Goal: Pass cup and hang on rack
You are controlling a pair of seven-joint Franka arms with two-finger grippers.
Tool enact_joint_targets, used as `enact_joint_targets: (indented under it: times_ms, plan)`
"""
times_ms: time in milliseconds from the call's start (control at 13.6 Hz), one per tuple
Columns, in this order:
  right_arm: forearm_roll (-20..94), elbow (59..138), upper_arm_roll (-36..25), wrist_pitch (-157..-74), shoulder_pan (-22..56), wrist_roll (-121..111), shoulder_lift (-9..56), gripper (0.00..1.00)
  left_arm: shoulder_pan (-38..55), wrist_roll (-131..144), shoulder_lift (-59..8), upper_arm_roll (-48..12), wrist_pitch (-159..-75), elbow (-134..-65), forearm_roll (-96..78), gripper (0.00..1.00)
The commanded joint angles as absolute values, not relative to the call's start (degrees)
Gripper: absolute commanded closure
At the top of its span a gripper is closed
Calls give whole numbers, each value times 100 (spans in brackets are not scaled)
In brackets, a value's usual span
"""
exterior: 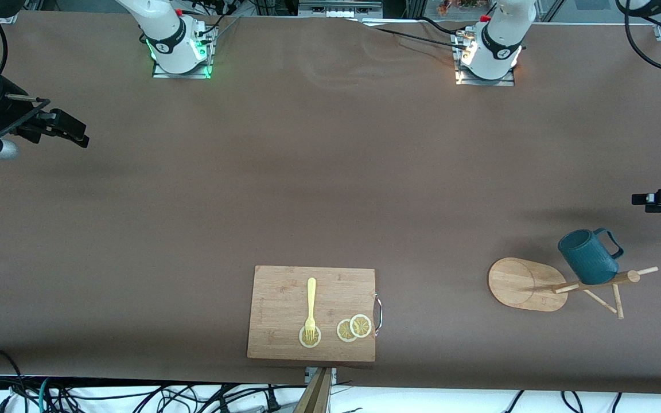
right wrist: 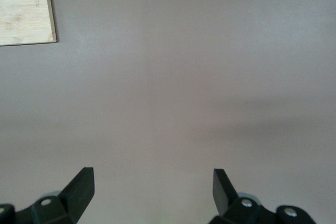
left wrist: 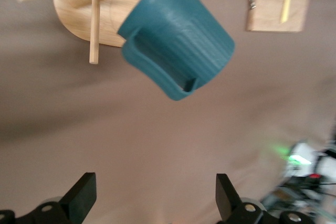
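Lower centre of the front view: a rectangular bamboo cutting board (exterior: 311, 313) carries a yellow fork (exterior: 310, 307) and lemon slices (exterior: 354, 327). Lower right: the dark teal ribbed cup (exterior: 587, 257) leans, its loop handle free, on the pegs of the light wooden mug rack (exterior: 523, 283), so it sits tilted. The left gripper (left wrist: 153, 203), at the right edge above the cup, stands wide and empty. The waiting right gripper (right wrist: 148, 199), upper left over bare brown tabletop (exterior: 319, 183), is equally wide. Both arms are mostly cropped; the rack's post appears foreshortened.

Brown table (exterior: 319, 172), tangled cables (exterior: 135, 398) along its near edge
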State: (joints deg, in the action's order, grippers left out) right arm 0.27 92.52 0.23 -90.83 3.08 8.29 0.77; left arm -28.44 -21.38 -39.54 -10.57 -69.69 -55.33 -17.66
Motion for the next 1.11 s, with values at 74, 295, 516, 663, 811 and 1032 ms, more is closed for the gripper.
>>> enact_joint_targets:
  times_ms: [74,295,516,663,811,1032]
  plan:
    - [-35,9167,79,-9026,237,782,97,0,-1971,-2215,-3341,-958,-7180,-5678,-495,0]
    - [-35,9167,79,-9026,237,782,97,0,-1382,-1804,-3156,-958,-7207,-5713,77,0]
    - [-35,9167,79,-9026,237,782,97,0,-407,-707,-2928,-958,-7190,-5852,1001,0]
    - [-35,9167,79,-9026,237,782,97,0,-264,-440,-2533,-1089,-7477,-6378,993,0]
    - [-35,9167,79,-9026,237,782,97,0,-237,-422,-1928,-1204,-8152,-7316,984,0]
    - [-35,9167,79,-9018,237,782,97,0,-395,-500,-471,-1230,-9864,-9678,653,0]
